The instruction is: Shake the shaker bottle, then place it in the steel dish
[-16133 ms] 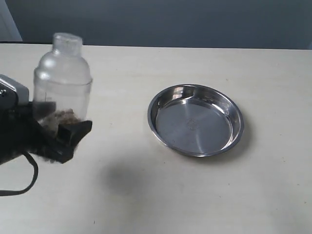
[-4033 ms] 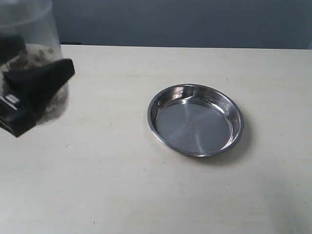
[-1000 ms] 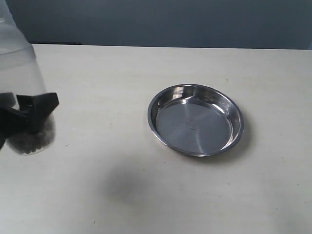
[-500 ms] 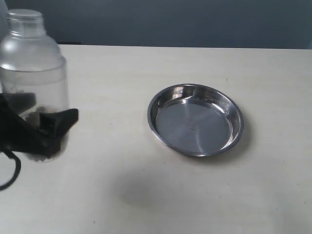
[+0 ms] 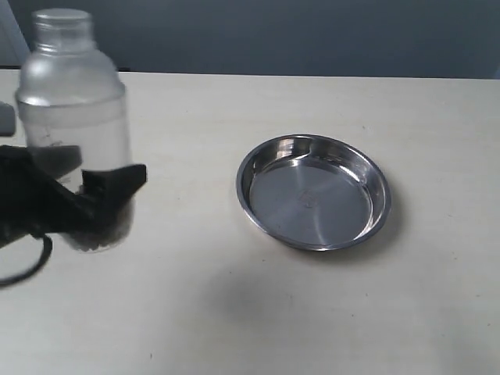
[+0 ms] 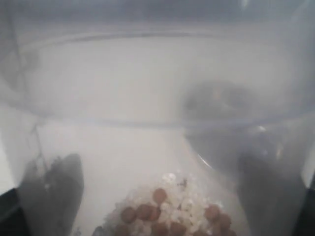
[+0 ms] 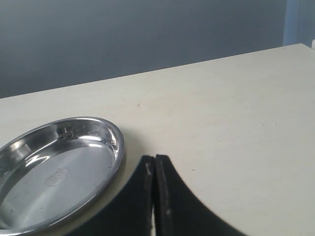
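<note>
Above cream tabletop (image 5: 258, 328), shaker bottle (image 5: 72, 101) upright within left gripper (image 5: 87, 178).

The frosted shaker bottle (image 5: 74, 133) hangs upright at the left, brown granules (image 6: 162, 216) at its bottom; the shiny round steel dish (image 5: 312, 199) lies flat on the table (image 5: 234, 312), well apart.

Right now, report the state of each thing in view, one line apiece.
shaker bottle: upright, uncapped, brown granules settled at its bottom, gripped, not in the dish.
steel dish: empty, flat on the table.
left gripper: shut on the bottle, fingers on opposite sides of its lower body.
right gripper: shut, fingers pressed together, holding nothing.
</note>
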Available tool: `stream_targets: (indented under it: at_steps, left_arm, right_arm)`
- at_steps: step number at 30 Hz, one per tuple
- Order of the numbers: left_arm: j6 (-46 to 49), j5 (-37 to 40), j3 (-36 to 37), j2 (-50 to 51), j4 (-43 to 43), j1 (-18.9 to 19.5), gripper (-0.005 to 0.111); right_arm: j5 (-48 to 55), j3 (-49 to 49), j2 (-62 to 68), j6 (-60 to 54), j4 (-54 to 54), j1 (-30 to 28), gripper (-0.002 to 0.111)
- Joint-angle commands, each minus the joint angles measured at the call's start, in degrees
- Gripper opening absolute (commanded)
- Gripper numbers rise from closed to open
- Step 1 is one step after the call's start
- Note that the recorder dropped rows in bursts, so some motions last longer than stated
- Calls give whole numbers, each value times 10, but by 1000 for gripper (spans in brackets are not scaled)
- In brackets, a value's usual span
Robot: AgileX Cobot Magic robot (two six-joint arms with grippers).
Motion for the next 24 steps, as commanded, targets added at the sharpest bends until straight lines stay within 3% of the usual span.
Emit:
stream_targets:
  at_steps: [1,2,3,4,5,6,7,8,9,10,11,12,13,14,16,18,24]
  left_arm:
    - [108,-36,-7,12,139,-33,0]
    - [69,-46,-7,12,221,-43,0]
    - [-19,-67,-10,18,202,-46,0]
    - [-27,-69,-12,21,128,-44,0]
    - [2,-92,-12,30,-33,-40,0]
    - [35,-106,-12,31,-18,-42,0]
    - [36,-225,-17,19,163,-54,0]
    - [37,-290,-27,11,211,-54,0]
    - [45,-311,-65,-10,141,-53,0]
    - [80,-162,-94,-16,28,-53,0]
    - [181,-25,-103,-6,-67,-47,0]
    - [301,36,-92,30,-201,-38,0]
    - [356,37,-77,68,-276,-37,0]
    - [382,29,-77,89,-292,-42,0]
    - [353,3,-121,56,-206,-73,0]
    - [347,-18,-148,14,-211,-90,0]
    - [376,-20,-54,120,-354,-66,0]
  right_arm:
    - [-7,1,-2,-4,-2,1,-1]
    - [-7,1,-2,-4,-2,1,-1]
    - [-7,1,-2,-4,-2,1,-1]
    - [-7,1,-2,-4,-2,1,-1]
    - [-7,1,-2,-4,-2,1,-1]
    - [-7,1,-2,-4,-2,1,-1]
    - [-7,1,-2,-4,-2,1,-1]
    - [-7,1,-2,-4,-2,1,-1]
    - [-7,1,-2,-4,-2,1,-1]
    - [-7,1,-2,-4,-2,1,-1]
    - [-7,1,-2,-4,-2,1,-1]
    - [-7,1,-2,-4,-2,1,-1]
    - [-7,1,-2,-4,-2,1,-1]
    - [-7,1,-2,-4,-2,1,-1]
    - [-7,1,-2,-4,-2,1,-1]
    - [-7,1,-2,-4,-2,1,-1]
    - [-7,1,-2,-4,-2,1,-1]
